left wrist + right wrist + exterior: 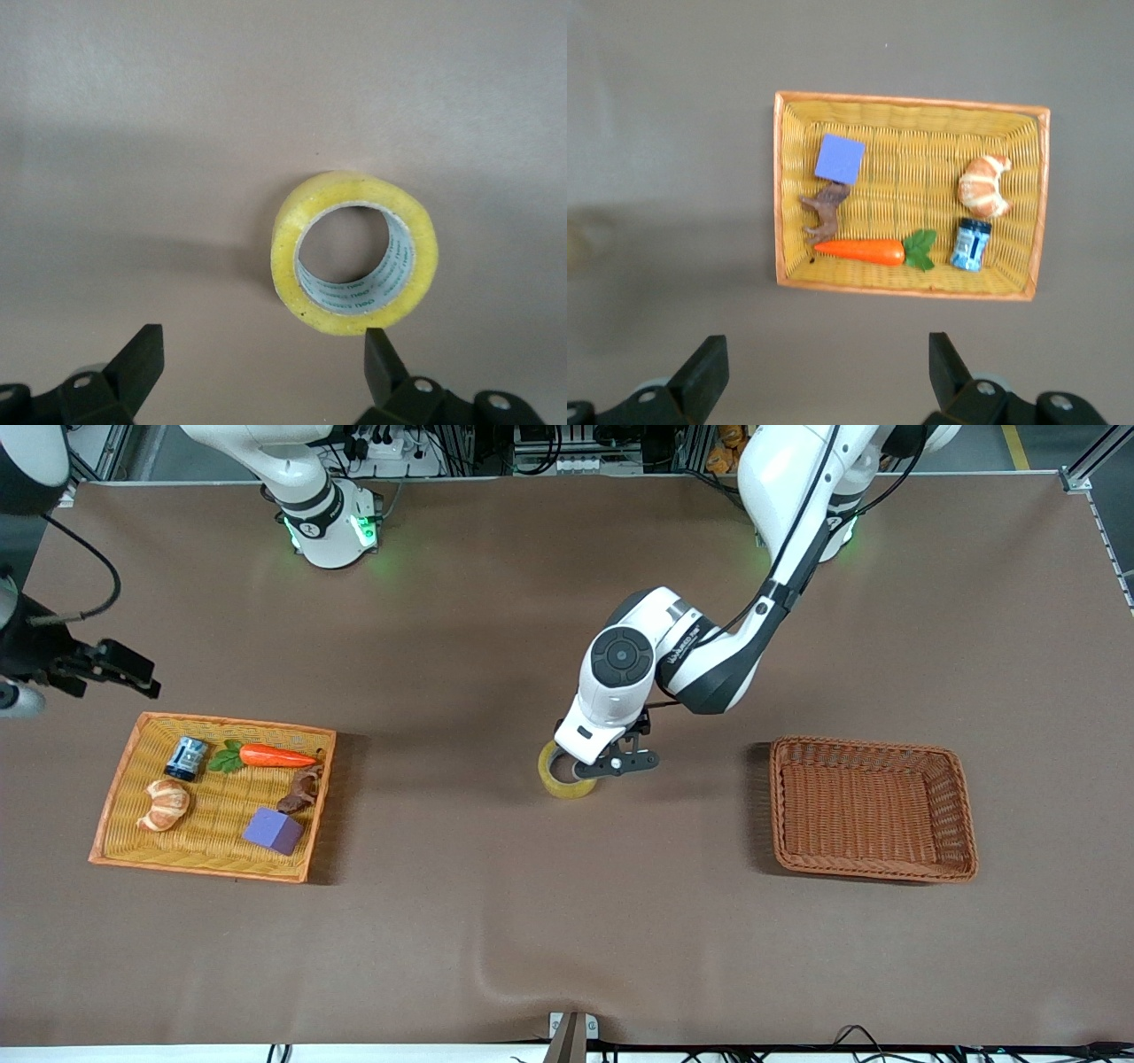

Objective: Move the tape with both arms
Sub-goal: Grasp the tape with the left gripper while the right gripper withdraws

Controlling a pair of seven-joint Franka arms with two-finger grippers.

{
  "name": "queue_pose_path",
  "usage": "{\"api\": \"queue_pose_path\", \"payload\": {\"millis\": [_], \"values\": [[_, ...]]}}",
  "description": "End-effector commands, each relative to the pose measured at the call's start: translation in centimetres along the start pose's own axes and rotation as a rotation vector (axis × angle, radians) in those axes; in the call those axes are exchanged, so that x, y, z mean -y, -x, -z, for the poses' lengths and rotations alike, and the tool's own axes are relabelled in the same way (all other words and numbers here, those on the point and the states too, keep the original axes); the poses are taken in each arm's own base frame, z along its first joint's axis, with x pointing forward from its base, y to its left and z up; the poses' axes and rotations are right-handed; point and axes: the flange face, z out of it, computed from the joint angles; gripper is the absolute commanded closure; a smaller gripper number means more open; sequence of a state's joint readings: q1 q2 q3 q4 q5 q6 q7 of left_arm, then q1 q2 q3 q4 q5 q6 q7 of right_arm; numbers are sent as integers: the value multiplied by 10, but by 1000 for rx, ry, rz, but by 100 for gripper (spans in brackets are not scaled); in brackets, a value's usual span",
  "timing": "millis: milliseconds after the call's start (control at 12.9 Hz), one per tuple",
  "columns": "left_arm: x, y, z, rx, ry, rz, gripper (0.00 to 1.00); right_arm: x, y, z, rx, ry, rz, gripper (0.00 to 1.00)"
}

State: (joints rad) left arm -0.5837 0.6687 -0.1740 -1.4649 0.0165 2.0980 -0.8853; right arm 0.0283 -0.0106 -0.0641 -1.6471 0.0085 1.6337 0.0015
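The tape (567, 772) is lying flat on the desk (549, 921), just ahead of the left gripper (595, 766), whose spread fingers (385, 359) are lining up to grasp it. The right gripper (115, 669), fingers spread too, is moving above the desk beside the yellow basket (111, 828).

Yellow tape (353, 253), purple cube (273, 830), orange carrot (278, 756), brown table (567, 921).

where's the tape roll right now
The tape lies on the bare table between the two baskets, not in either, directly under the open left gripper.
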Motion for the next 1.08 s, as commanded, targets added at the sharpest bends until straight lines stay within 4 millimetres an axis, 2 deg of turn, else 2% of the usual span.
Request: {"api": "queue_pose_path", "payload": {"millis": [0, 154, 309, 618, 772, 849, 927, 1004], "values": [[-14, -4, -27, -22, 39, 59, 0, -9, 14, 16, 27, -5, -28, 0], [-15, -6, -48, -24, 46, 58, 0, -17, 18, 20, 52, -27, -61, 0], [-14, -7, -58, -18, 39, 52, 0, -25, 21, 30, 60, -49, -80, 0], [-10, -6, -82, 2, 12, 65, 0, -15, 24, 39, 35, -26, -37, 0], [-9, -7, -90, 3, 15, 66, 18, -12, 21, 39, 27, -46, -39, 0], [-8, -8, -92, 1, 15, 49, 37, -14, 19, 38, 23, -39, -38, 0], [-11, -9, -90, -9, 29, 39, 69, -10, 18, 38, 12, -20, -4, 0], [-11, -9, -90, -10, 36, 53, 96, -10, 18, 39, 8, 10, 34, 0]]}}
